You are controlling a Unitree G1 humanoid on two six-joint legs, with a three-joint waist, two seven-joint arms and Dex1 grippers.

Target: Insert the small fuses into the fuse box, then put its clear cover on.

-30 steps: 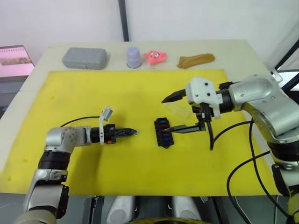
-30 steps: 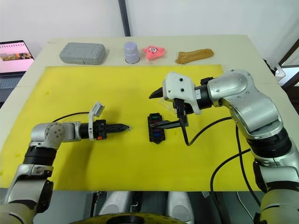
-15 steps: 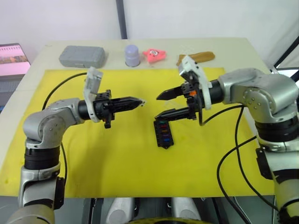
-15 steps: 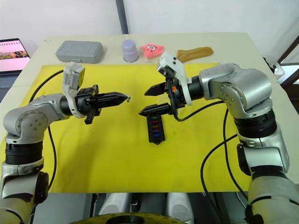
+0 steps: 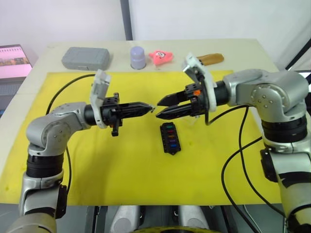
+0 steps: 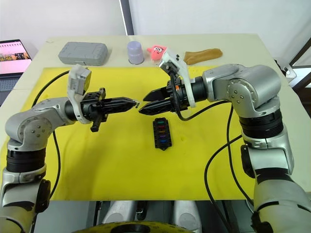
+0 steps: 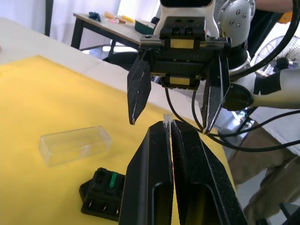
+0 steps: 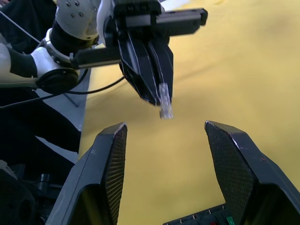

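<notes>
The black fuse box (image 5: 169, 138) lies on the yellow mat (image 5: 97, 160) with several coloured small fuses in its slots. Above and behind it my two grippers meet tip to tip in the air. My left gripper (image 5: 151, 105) is shut on a tiny pale fuse (image 8: 165, 101) that sticks out past its tips. My right gripper (image 5: 157, 108) is open, one finger on each side of that fuse and not touching it. The clear cover (image 7: 75, 144) lies on the mat just beyond the fuse box.
Along the table's far edge stand a grey case (image 5: 85, 58), a lavender cup (image 5: 138, 57), a pink toy (image 5: 163, 57) and a brown object (image 5: 206, 59). A laptop (image 5: 14, 57) sits off to the far left. Black cables trail from both wrists.
My left gripper rose from the mat and moved right with the fuse. My right gripper left the fuse box, swung towards the left gripper's tip and narrowed its opening.
</notes>
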